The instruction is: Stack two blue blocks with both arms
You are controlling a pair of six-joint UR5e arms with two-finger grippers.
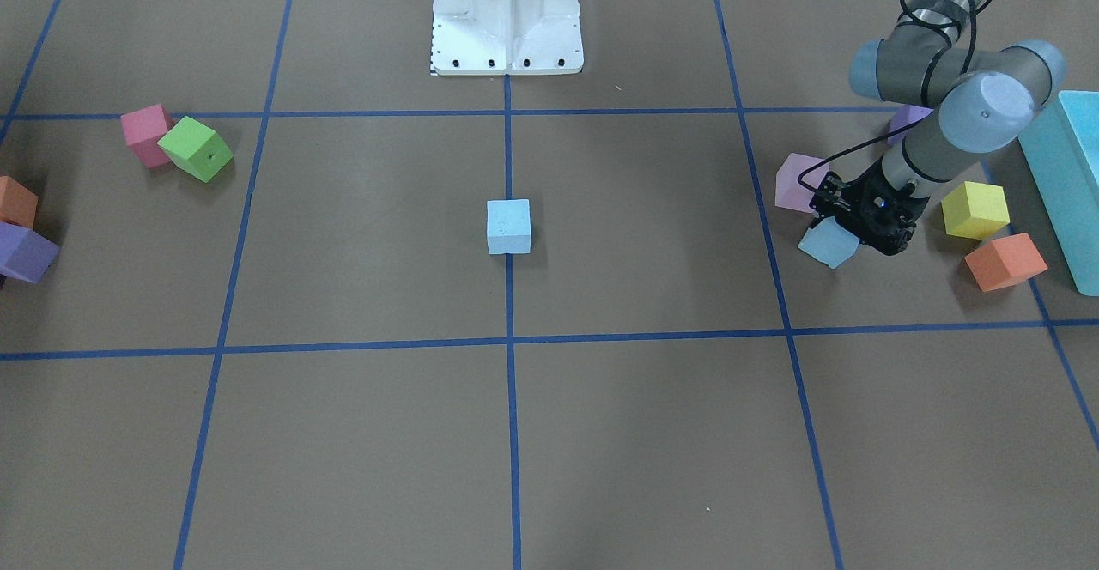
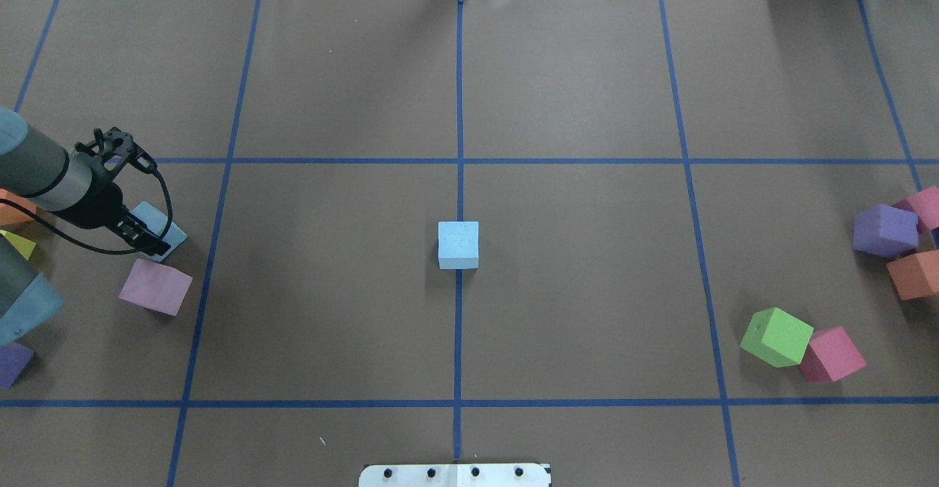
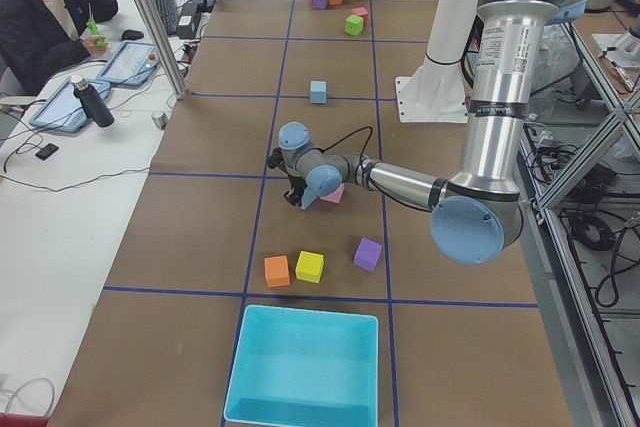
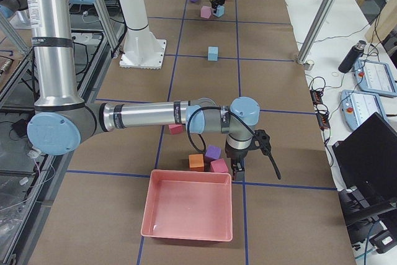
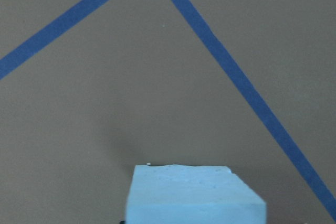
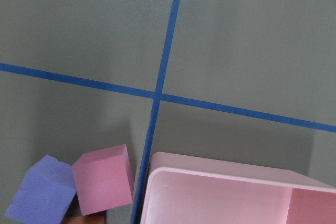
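We are reading this as the pick of the second cube. The left end effector [image 2: 147,240] is sitting low over the outer blue block [image 1: 827,244] at the robot's left end of the bench [image 2: 587,289]. That block is filling the bottom middle of the left wrist view, but we cannot tell whether the fingers are pressing on it or standing open around it. The centre blue block [image 2: 458,245] is resting alone on the middle tape line, well apart from it. To do this step well, we are wanting the fingers square on two opposite faces, since the foam looks likely to squash or twist. We are also wanting a straight lift that clears the pale pink cube [image 2: 155,287] just beside it. The right end effector [image 4: 239,167] is hanging near the pink tray [image 4: 186,209] at the other end, and we cannot tell its state.
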